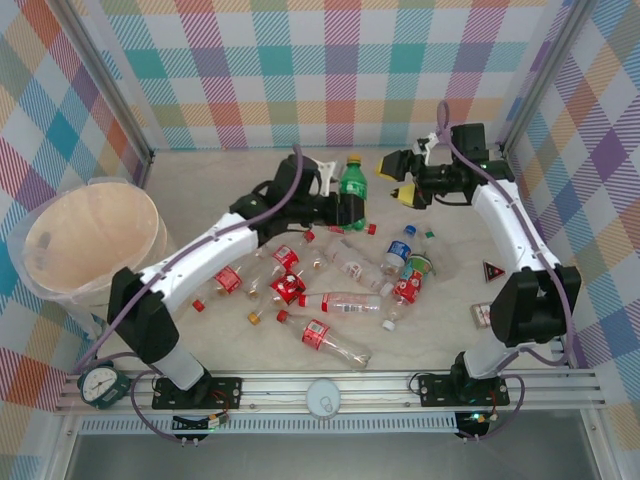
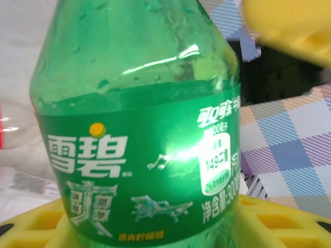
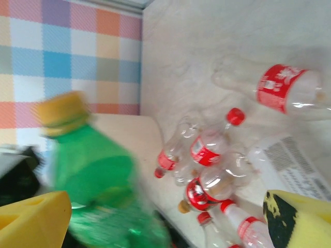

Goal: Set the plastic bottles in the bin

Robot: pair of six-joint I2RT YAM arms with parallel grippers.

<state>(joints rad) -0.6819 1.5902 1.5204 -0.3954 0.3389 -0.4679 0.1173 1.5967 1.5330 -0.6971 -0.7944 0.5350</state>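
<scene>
A green plastic bottle (image 1: 352, 188) with a yellow cap stands upright, and my left gripper (image 1: 345, 210) is shut on its lower body. In the left wrist view this green bottle (image 2: 139, 129) sits between my yellow pads (image 2: 282, 222). My right gripper (image 1: 405, 188) hangs open just right of it, with the blurred green bottle (image 3: 93, 170) in front of its left finger. Several clear red-labelled bottles (image 1: 330, 285) and a blue-labelled one (image 1: 399, 250) lie on the table below. The beige bin (image 1: 88, 245) stands at the far left.
A small flat box (image 1: 482, 316) and a dark triangular marker (image 1: 492, 270) lie near the right arm's base. Red caps (image 1: 372, 228) sit on several bottles. A bottle with a pale printed label (image 3: 295, 165) lies in the pile. Checkered walls close in the back and sides.
</scene>
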